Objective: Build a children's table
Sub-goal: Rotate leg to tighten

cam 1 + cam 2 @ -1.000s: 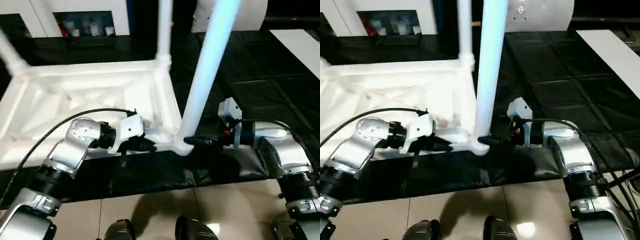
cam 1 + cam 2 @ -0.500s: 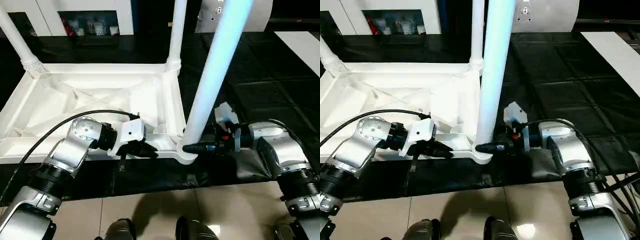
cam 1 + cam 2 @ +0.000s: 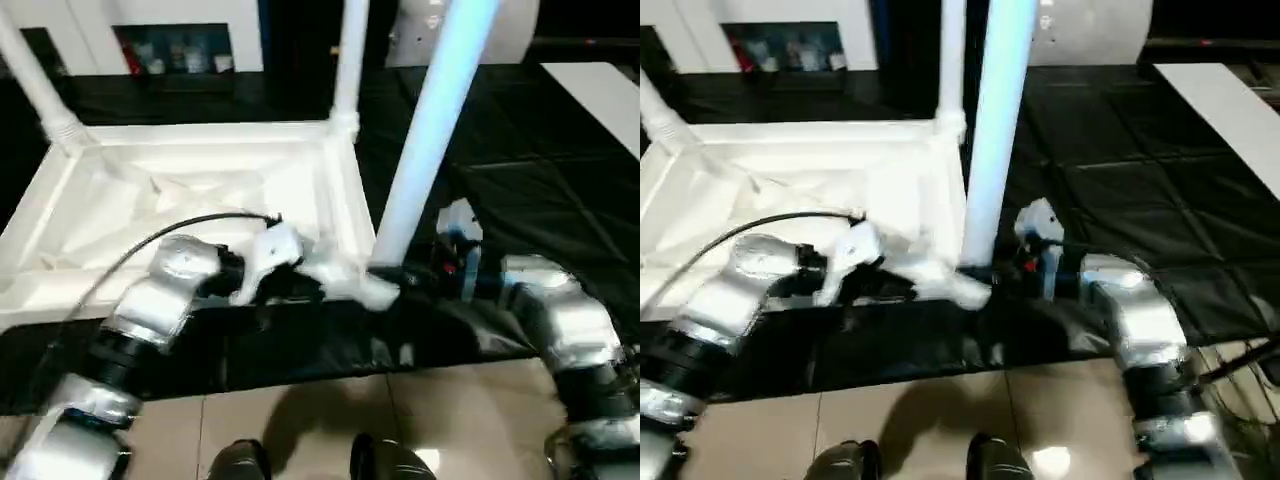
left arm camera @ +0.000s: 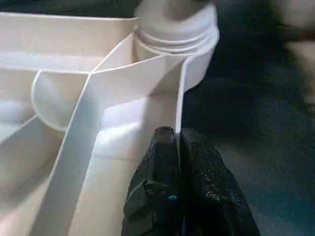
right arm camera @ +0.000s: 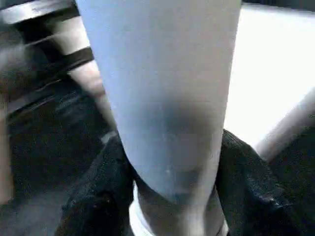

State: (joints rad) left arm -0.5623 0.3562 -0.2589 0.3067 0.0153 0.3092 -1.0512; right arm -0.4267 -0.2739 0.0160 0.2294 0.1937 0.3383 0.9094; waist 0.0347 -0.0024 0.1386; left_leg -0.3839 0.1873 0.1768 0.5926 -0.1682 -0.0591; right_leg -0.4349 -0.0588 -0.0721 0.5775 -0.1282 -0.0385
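The white table top (image 3: 190,190) lies upside down on a black mat, ribbed underside up. White legs stand in its far left (image 3: 35,85) and far right (image 3: 350,50) corners. A third leg (image 3: 425,140) rises from the near right corner socket (image 4: 174,29). My right gripper (image 3: 390,278) is shut on this leg just above the socket, with a black finger (image 5: 98,196) on each side of the tube. My left gripper (image 4: 177,142) is shut on the thin near rim of the table top, close to that same corner.
The black mat (image 3: 520,180) spreads to the right and behind. Beige floor tiles (image 3: 300,420) and my feet (image 3: 240,462) lie nearest. White cabinets (image 3: 170,30) stand at the back, and a white panel (image 3: 600,90) lies at the far right.
The head camera has shifted a little. Both arms and the near right corner with its leg have edged slightly away from me. Both grips are unchanged.
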